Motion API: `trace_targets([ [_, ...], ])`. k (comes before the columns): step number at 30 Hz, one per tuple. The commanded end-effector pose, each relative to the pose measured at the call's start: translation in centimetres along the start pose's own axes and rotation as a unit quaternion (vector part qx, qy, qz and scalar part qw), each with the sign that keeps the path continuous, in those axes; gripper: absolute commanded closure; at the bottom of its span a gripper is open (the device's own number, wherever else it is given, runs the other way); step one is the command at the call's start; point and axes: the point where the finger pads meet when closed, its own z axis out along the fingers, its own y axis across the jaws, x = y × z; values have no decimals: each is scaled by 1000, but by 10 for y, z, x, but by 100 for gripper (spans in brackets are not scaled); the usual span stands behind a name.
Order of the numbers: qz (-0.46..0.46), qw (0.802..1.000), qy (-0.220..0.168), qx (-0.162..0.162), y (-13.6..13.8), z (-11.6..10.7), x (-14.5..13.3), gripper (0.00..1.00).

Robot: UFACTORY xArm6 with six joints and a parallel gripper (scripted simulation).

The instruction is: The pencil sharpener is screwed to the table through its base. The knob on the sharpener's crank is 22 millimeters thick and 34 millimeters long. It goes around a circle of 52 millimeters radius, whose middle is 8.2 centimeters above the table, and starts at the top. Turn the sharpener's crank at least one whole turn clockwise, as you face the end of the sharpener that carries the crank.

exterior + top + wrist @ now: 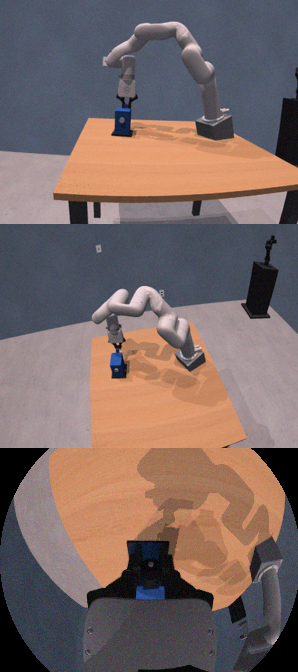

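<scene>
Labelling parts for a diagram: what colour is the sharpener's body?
Blue. The sharpener has a grey disc on its near face, seen best in the exterior view.

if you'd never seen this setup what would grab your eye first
The pale arm arching high over the orange table, from its grey base at the back right down to the left. There its end effector points straight down, shut on the blue knob just above the blue pencil sharpener near the table's back left edge. A black pedestal stands on the floor, far off to the right.
</scene>
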Motion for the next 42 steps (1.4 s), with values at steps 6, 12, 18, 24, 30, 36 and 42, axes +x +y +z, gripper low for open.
trace_targets([
  [6, 0, 1000, 1, 2, -7, -2, 0, 100],
  [12, 0, 1000, 1, 2, -7, -2, 0, 100],
  [18, 0, 1000, 1, 2, -7, -2, 0, 46],
  [24, 0, 1000, 1, 2, -7, -2, 0, 46],
  [30, 0, 1000, 1, 2, -7, -2, 0, 46],
  [36, 0, 1000, 1, 2, -7, -2, 0, 46],
  [42, 0, 1000, 1, 2, -7, -2, 0, 46],
])
